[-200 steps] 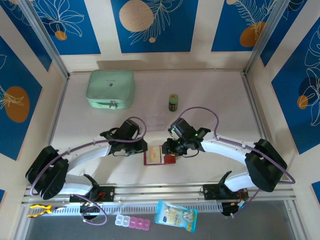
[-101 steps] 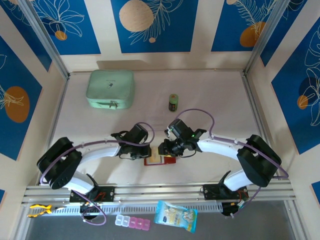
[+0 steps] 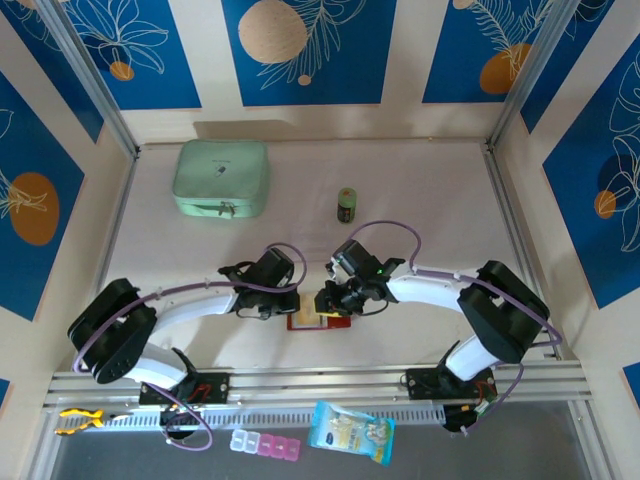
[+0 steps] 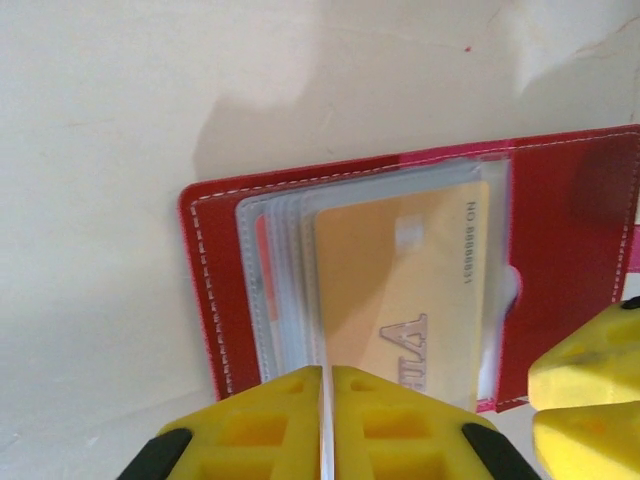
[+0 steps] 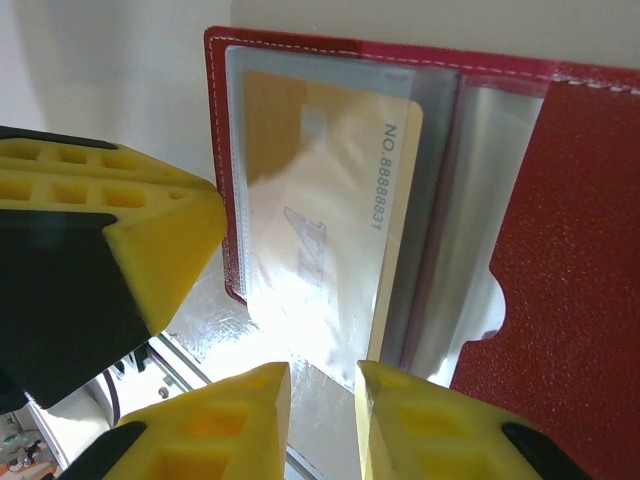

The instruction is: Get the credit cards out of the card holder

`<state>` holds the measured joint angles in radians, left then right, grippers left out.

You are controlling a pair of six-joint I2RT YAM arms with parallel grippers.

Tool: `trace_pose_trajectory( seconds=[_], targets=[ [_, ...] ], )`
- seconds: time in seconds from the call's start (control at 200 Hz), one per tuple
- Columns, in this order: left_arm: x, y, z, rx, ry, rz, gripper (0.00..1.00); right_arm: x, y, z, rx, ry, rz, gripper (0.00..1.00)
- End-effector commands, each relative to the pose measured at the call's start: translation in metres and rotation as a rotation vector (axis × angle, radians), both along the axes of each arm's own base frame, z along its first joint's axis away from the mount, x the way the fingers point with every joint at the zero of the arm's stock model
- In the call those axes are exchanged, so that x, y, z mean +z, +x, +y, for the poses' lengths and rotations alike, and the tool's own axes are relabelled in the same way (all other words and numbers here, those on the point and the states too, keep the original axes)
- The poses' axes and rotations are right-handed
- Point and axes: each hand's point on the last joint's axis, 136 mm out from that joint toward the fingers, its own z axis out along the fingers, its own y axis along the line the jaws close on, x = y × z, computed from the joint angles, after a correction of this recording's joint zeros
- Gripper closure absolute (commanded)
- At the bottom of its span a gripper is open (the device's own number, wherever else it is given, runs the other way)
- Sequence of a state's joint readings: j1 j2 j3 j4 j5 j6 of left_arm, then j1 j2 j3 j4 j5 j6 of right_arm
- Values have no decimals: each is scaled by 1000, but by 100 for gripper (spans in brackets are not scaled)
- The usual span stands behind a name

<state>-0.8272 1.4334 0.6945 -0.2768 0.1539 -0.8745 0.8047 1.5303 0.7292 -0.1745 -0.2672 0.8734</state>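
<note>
In the card holder (image 4: 570,250) sits 1 credit card (image 4: 400,290), left claw (image 4: 322,420) pinching sleeves (image 4: 285,290), right claw (image 5: 322,400) ajar.

The card holder (image 3: 320,318) lies open on the worktop (image 3: 420,200) near its front edge, the left arm's fingers (image 4: 250,430) at its left edge, the right arm's fingers (image 5: 440,420) over it, a credit card (image 4: 400,290) in its top sleeve. A zip case (image 3: 221,178) sits back left, a small jar (image 3: 346,204) behind centre, a pill box (image 3: 264,444) and packet (image 3: 351,432) before the front rail (image 3: 320,385)
</note>
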Motion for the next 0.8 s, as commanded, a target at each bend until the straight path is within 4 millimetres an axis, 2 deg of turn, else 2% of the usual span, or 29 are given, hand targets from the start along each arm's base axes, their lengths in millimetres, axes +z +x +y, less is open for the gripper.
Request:
trace_pose_trajectory(
  seconds=[0.0,0.36,0.795],
  targets=[
    [-5,-5,10,8,46,5,90,4,3,6,9,21,11,76],
    [-25,-14,16,17,69,53,90,4,9,11,9,23,9,77],
    [-28,-18,23,24,88,63,90,-5,14,9,-1,-12,8,78]
  ],
)
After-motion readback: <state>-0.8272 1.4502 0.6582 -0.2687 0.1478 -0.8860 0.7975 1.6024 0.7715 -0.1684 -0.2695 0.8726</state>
